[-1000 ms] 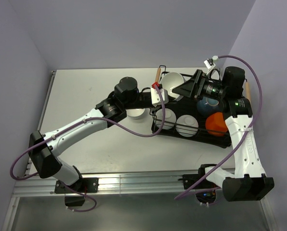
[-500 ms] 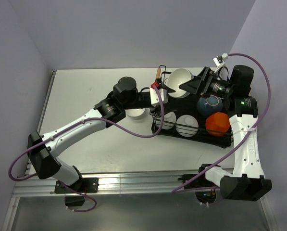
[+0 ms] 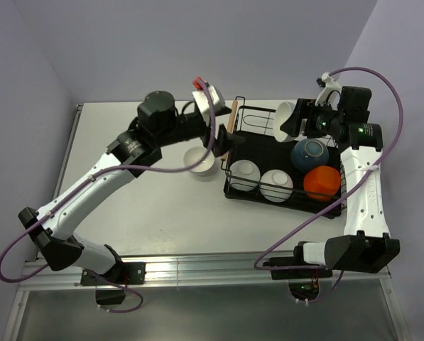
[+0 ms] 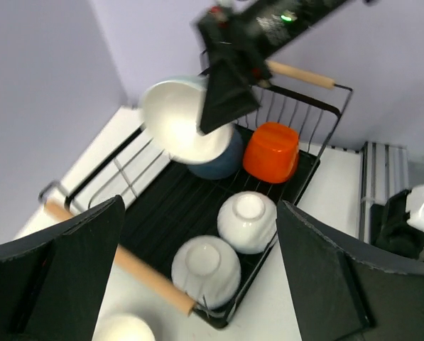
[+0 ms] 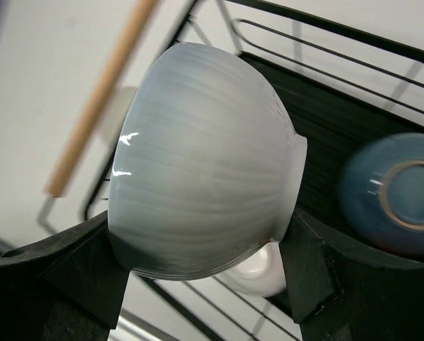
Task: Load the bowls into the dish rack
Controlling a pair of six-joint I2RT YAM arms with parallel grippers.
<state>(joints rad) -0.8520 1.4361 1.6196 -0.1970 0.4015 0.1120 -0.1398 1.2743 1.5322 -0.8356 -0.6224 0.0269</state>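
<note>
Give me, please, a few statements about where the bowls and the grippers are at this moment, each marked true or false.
1. The right gripper holds a white bowl above the dish rack. True.
2. The orange bowl sits on the table outside the rack. False: it lies inside the rack, next to the blue bowl.
3. An overturned white bowl lies in the rack beside a second overturned bowl. True.
4. The left gripper is closed on a bowl. False: it is open and empty.
5. A lone white bowl rests on the table, left of the rack in the top view. True.
</note>
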